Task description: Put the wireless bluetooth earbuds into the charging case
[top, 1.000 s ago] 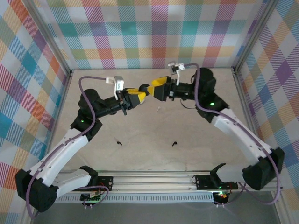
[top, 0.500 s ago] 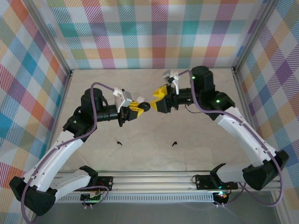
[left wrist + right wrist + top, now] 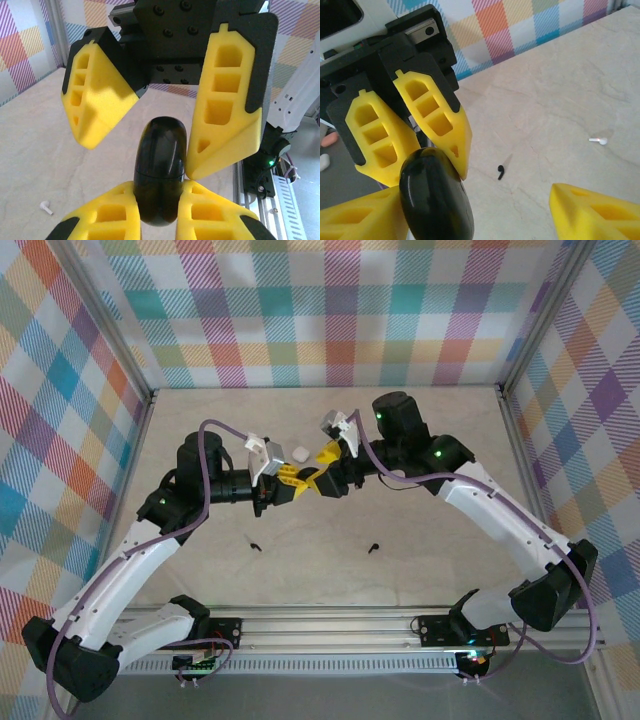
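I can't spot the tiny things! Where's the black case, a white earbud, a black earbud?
black case [image 3: 160, 170], left wrist view, its shiny middle.
white earbud [image 3: 597, 140], right wrist view, its stem.
black earbud [image 3: 501, 171], right wrist view, its stem.

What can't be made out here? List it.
Left wrist: the black charging case, interior hidden by its shell, flanks covered by the jaws of the left gripper.
Right wrist: that case's bottom, cut off by the lower edge.
Top external: the white object near the jaws, too small to identify; the black earbuds, too small to tell orientation.
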Controlling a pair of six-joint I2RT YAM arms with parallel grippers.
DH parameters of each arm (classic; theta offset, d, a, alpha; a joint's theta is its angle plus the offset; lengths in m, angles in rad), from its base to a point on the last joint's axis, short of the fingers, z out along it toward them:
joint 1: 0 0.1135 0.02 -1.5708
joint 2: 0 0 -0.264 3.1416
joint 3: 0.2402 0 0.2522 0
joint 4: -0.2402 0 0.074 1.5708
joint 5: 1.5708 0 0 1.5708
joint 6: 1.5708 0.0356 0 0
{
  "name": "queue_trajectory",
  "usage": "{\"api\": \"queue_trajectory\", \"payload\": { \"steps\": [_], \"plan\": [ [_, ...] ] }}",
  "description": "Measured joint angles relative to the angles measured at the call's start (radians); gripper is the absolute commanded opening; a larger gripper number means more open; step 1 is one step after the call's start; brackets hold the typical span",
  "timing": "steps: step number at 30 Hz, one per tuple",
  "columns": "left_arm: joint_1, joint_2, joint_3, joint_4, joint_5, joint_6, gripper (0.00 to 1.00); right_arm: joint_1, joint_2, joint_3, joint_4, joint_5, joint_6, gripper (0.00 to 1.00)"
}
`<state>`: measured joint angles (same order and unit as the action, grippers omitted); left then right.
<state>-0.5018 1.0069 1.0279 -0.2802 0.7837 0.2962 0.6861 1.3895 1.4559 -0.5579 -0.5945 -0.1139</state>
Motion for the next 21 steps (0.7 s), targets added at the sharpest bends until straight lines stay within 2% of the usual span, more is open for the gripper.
{"api": "queue_trajectory", "payload": {
  "steps": [9, 21],
  "plan": [
    [-0.002, -0.035, -0.079, 0.054, 0.015, -0.051, 0.0, -0.015, 0.053, 0.099, -0.054, 0.057, 0.003, 0.69],
    [-0.002, -0.09, -0.175, 0.162, -0.019, -0.183, 0.0, -0.027, 0.106, 0.135, -0.073, 0.064, 0.117, 0.69]
  ]
}}
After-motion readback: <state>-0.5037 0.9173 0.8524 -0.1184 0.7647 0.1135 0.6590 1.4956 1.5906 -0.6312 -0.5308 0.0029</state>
